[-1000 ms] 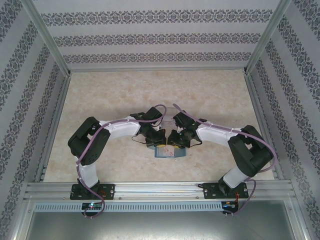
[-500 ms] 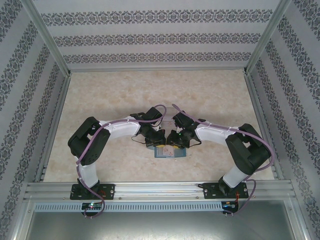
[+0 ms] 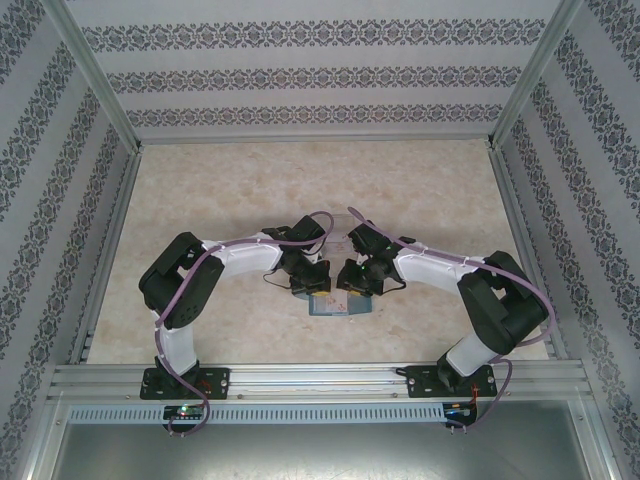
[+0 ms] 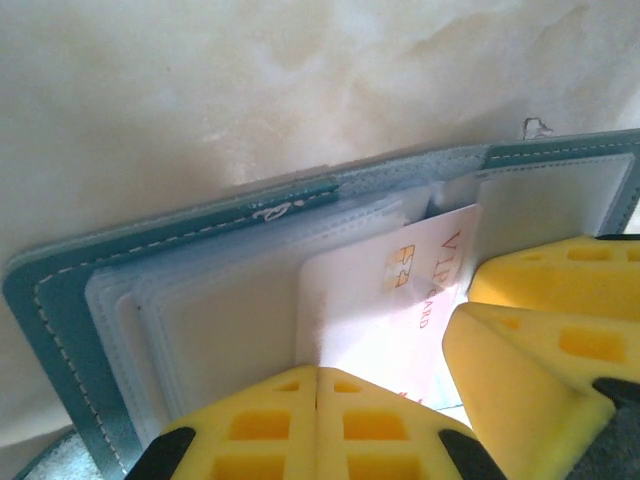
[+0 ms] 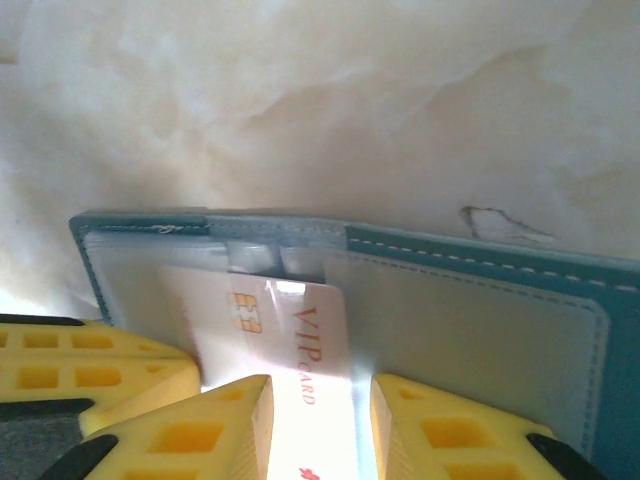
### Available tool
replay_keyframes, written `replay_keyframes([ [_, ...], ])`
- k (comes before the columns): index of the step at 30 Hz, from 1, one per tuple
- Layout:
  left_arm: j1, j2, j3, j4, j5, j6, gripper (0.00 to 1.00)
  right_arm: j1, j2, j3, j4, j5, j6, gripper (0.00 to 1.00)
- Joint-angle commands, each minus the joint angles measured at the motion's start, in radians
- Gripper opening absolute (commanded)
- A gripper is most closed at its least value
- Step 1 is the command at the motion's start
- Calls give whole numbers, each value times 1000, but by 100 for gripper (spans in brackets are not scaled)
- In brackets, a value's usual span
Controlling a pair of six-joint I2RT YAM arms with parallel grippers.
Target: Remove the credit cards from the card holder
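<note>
The left gripper (image 4: 317, 385) is closed, its two yellow fingers meeting with no gap and nothing seen between them. Its tips rest on the clear plastic sleeves (image 4: 220, 310) of the card holder (image 5: 470, 320). The right gripper (image 5: 320, 395) stands part-way apart. Its fingertips sit over a white credit card (image 5: 270, 330), whose face shows through the gap, so the card is not pinched across the fingers. Whether the tips press on it cannot be told.

The card lies on the holder's open inside, between the two grippers. Its long axis runs from the holder's far edge back toward the right gripper, leaning a little to one side. The chip end points to the far edge, and the red "VIP card" lettering runs down its length. How much of it sits under a sleeve is unclear.

The holder lies open and flat on the table (image 3: 250, 180), directly beneath the spot where both wrists meet. Its long axis runs left to right and its teal stitched border faces away from the arms.

Compared with the top view a second ago, the holder has not shifted and the left arm is posed the same. The right arm's forearm and elbow differ only very slightly.
</note>
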Motion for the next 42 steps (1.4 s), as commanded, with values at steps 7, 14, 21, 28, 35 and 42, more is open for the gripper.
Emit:
replay_keyframes([
  [7,-15,36,1,-66,-27,24,0,-10,67,-6,3,5,-22,32],
  [14,-15,36,3,-67,-28,26,0,-11,49,-20,56,-33,-8,32],
  [21,-15,42,3,-67,-24,25,0,-19,-16,-32,95,-78,9,29],
  [28,-15,38,3,-71,-24,24,0,-24,-45,-43,117,-89,20,25],
  [35,-15,36,0,-69,-23,24,0,-28,-59,-54,137,-99,18,15],
  [42,-15,38,1,-69,-25,25,0,-36,-57,-60,123,-88,-3,5],
])
